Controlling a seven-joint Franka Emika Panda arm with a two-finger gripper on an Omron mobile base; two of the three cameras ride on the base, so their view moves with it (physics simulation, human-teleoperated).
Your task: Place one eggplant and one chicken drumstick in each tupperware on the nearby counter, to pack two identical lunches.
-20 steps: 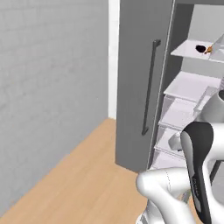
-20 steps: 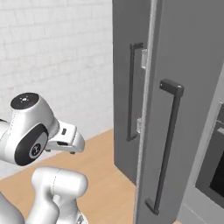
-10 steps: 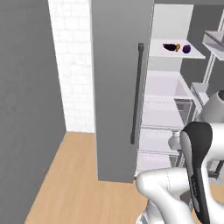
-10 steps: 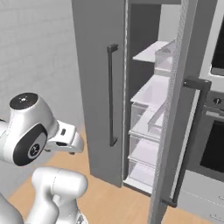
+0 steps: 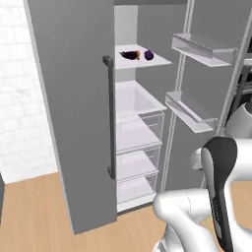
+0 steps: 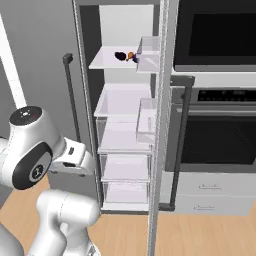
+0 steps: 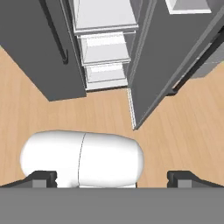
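Note:
An open fridge stands ahead. On its top shelf [image 5: 155, 62] lie two dark purple eggplants [image 5: 130, 55] [image 5: 149, 55]. From the right base view I see one eggplant [image 6: 120, 56] with a small orange-brown piece [image 6: 131, 55] beside it, perhaps a chicken drumstick; it is too small to tell. My gripper [image 7: 112, 179] is open, its two dark fingertips [image 7: 42, 178] far apart with nothing between them. It points down at the wood floor in front of the fridge, well short of the shelves. The tupperware and the counter are out of view.
The fridge's left door [image 5: 74, 108] with its dark handle [image 5: 109, 118] swings out on the left. The right door [image 5: 206, 88] carries clear bins [image 5: 201, 47]. Clear drawers [image 6: 125, 172] fill the lower fridge. A black wall oven [image 6: 220, 135] sits to the right, a white brick wall [image 5: 19, 98] to the left.
The whole picture has shifted: the base has turned, so the open fridge now stands straight ahead with its top shelf and food in sight. The arm keeps its pose and the gripper stays open.

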